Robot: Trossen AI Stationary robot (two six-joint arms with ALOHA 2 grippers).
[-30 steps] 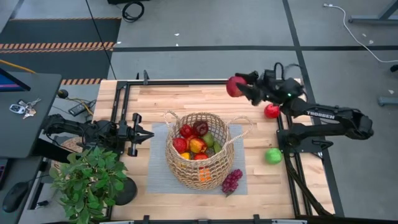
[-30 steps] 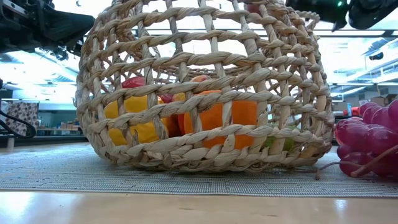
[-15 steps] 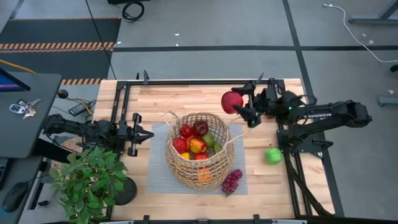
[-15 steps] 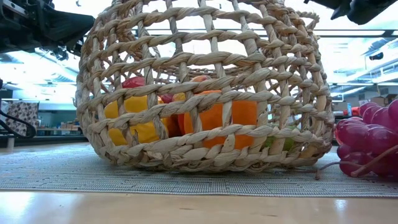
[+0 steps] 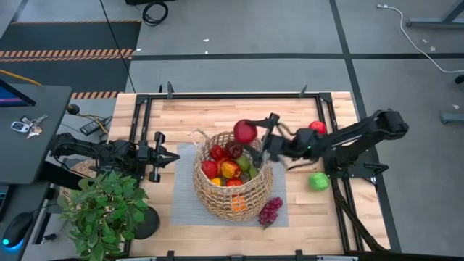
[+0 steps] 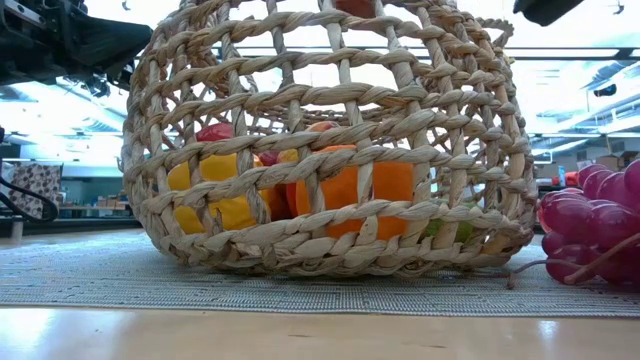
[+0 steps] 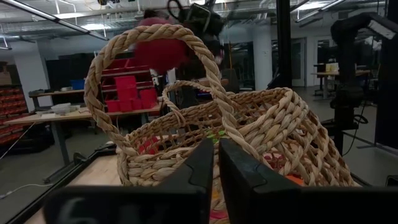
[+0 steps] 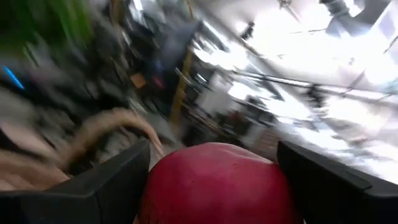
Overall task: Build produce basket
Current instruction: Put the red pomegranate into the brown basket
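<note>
The right gripper (image 5: pixel 254 134) squeezes a red apple (image 5: pixel 245 131) above the basket (image 5: pixel 230 194). Go lower over the fruit, then let go gently. The left gripper (image 5: pixel 168 156), fingers closed, waits left of it.

Top of the round tan wicker basket (image 5: pixel 230 174) is mostly open from above, but the right gripper (image 5: pixel 255 138) with its red apple (image 5: pixel 245 131) hangs over the rim there. Piled fruit (image 5: pixel 226 164) fills the inside. Bare wood behind the basket is free. On the right, purple grapes (image 5: pixel 270 210), a green apple (image 5: pixel 318 181) and another red apple (image 5: pixel 317 128) sit in the way. Leafy green potted plant (image 5: pixel 105 210) blocks the front-left corner.
</note>
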